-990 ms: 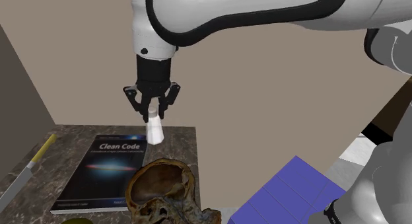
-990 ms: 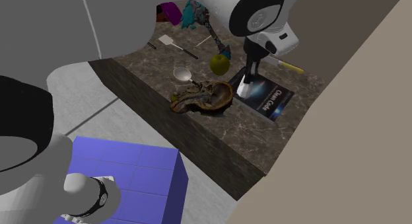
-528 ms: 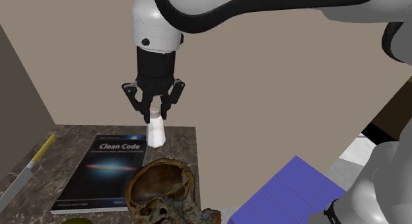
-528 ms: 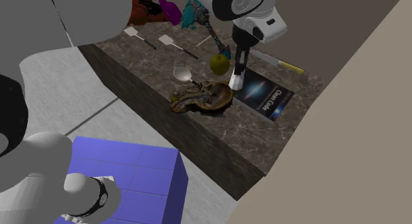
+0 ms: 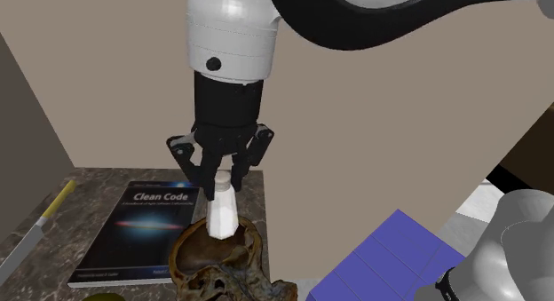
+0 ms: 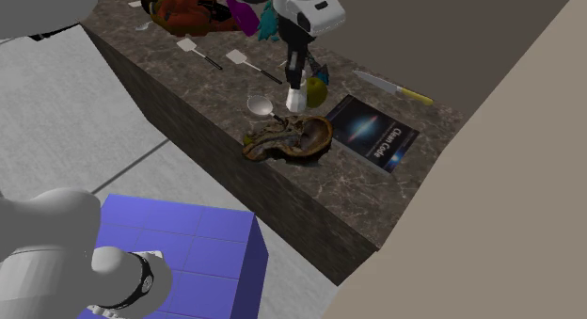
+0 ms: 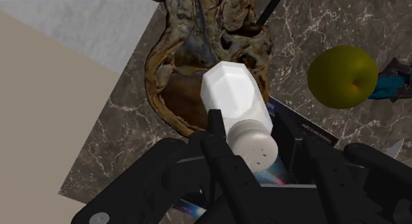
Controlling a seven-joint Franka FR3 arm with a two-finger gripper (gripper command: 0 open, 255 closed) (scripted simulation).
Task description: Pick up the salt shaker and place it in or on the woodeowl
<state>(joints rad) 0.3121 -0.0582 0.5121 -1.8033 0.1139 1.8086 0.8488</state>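
My gripper (image 5: 220, 186) is shut on a white salt shaker (image 5: 221, 212), clasping it by its capped end. The shaker hangs tilted just above the gnarled brown wooden bowl (image 5: 183, 248) on the dark marble counter. The second exterior view has the gripper (image 6: 296, 82) and shaker (image 6: 295, 99) above the counter, near the bowl (image 6: 292, 136). In the wrist view the black fingers (image 7: 221, 147) grip the shaker (image 7: 234, 100) at its perforated cap, with the bowl (image 7: 178, 90) beneath its faceted body.
A dark "Clean Code" book (image 5: 142, 228) lies beside the bowl, with a yellow-handled knife (image 5: 40, 224) beyond it. A yellow-green apple (image 6: 314, 89), a small ladle (image 6: 259, 105) and spatulas (image 6: 240, 61) lie further along the counter. A blue box (image 6: 188, 242) stands on the floor.
My gripper has carried the shaker away from the book's far corner and over to the bowl. The arm has swung closer to the shoulder camera.
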